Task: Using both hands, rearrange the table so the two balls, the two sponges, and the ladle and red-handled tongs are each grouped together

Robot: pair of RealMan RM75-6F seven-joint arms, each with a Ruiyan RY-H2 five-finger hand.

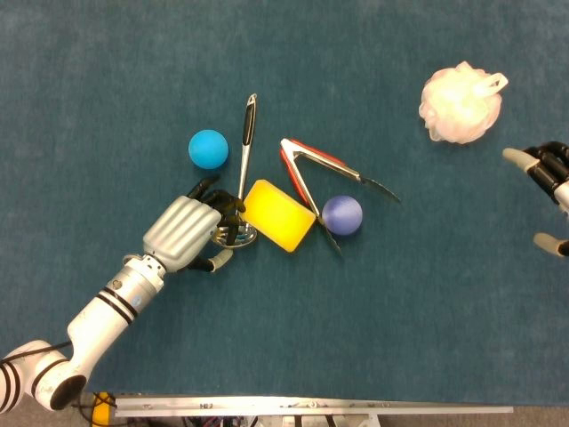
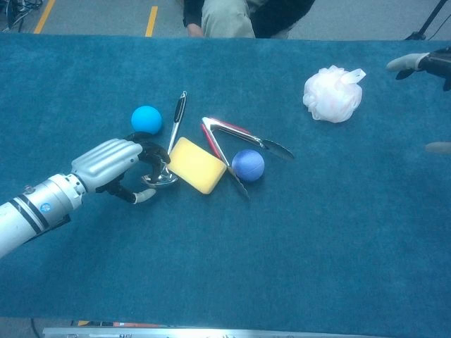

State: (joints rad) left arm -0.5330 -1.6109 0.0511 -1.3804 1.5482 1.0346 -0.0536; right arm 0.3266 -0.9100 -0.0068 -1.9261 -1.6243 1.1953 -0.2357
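Blue felt covers the surface (image 1: pixel 107 80). My left hand (image 1: pixel 185 233) curls its fingers around the bowl of the ladle (image 1: pixel 244 151), whose handle points away from me past the light blue ball (image 1: pixel 208 148). Touching the bowl lies the yellow sponge (image 1: pixel 278 216), with the red-handled tongs (image 1: pixel 324 173) and the dark blue ball (image 1: pixel 342 214) just beside it. Well apart sits the white mesh sponge (image 1: pixel 460 103); near it my right hand (image 1: pixel 549 182) hovers with fingers spread, holding nothing.
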